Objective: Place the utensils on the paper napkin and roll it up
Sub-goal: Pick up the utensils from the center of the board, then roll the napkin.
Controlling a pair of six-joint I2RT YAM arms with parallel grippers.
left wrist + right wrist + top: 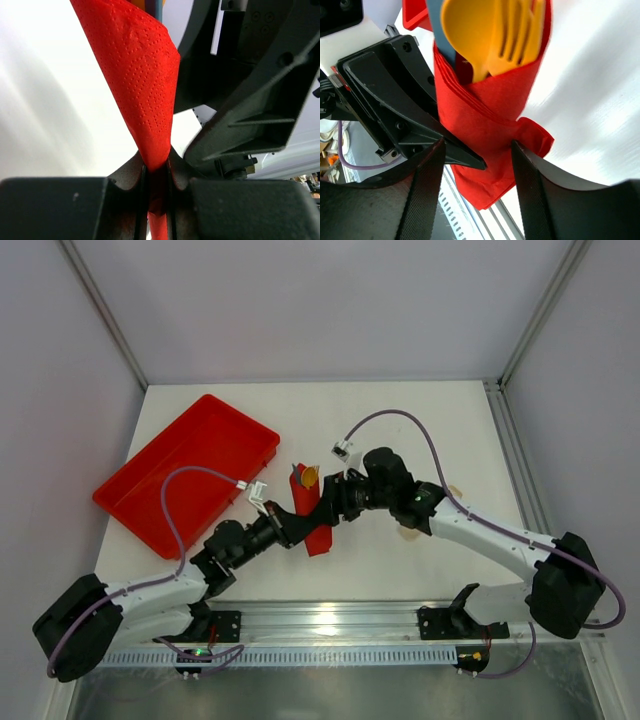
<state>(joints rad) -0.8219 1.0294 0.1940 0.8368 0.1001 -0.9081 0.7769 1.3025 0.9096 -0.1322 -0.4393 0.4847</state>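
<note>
Left wrist: left gripper (157, 175) pinches paper napkin (145, 90); right gripper (477, 152) straddles it, unclenched (utensils (495, 40) inside).

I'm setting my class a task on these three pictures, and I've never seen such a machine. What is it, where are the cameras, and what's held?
It is two robot arms bolted to a white table. One picture looks down from above; the others come from cameras on each wrist. A red tray lies at the far left. The left gripper pinches a red paper napkin rolled around yellow utensils. The right gripper straddles the roll, jaws apart.
</note>
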